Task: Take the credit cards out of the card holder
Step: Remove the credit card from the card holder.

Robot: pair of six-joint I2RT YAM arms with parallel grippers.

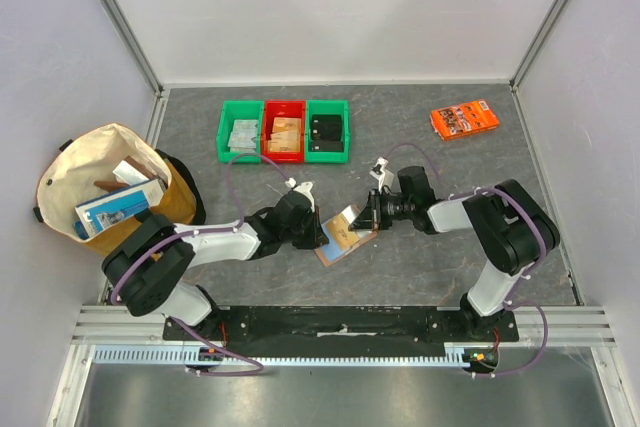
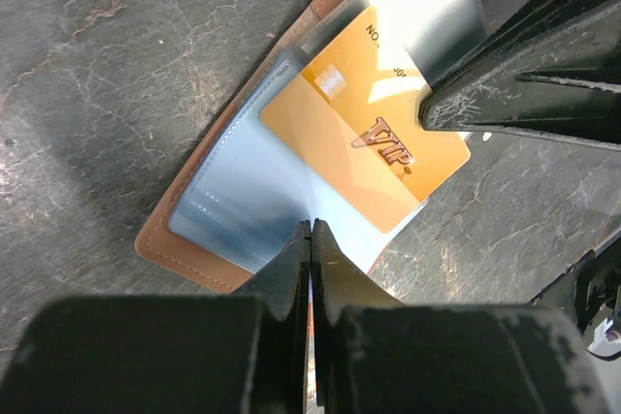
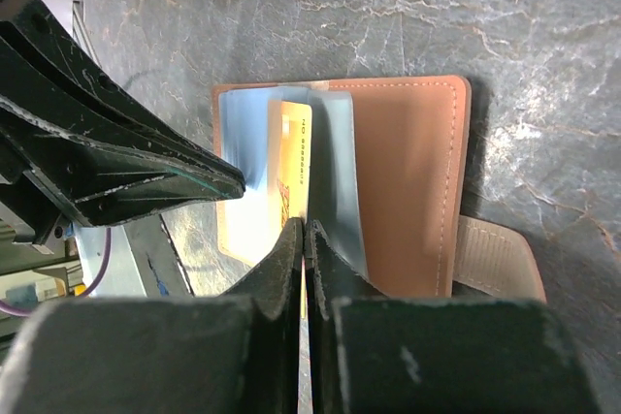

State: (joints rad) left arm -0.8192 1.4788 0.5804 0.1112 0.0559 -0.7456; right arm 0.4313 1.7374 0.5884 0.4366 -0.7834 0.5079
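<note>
The reddish-brown card holder [image 1: 338, 247] lies open on the table between my two grippers. Its leather cover [image 3: 408, 181], tab [image 3: 500, 259] and light blue panels [image 2: 243, 191] show in the wrist views. A tan-orange credit card [image 2: 369, 133] printed "VIP" sticks partly out of a clear sleeve. It also shows in the right wrist view [image 3: 293, 157]. My left gripper [image 2: 310, 227] is shut on the edge of a light blue panel. My right gripper [image 3: 306, 227] is shut on the card's edge. Other cards are hidden.
Green and red bins [image 1: 285, 130] stand at the back left, holding small items. An orange printed packet [image 1: 465, 119] lies at the back right. A cloth bag [image 1: 110, 187] with boxes stands at the left. Each gripper's fingers sit close to the other's.
</note>
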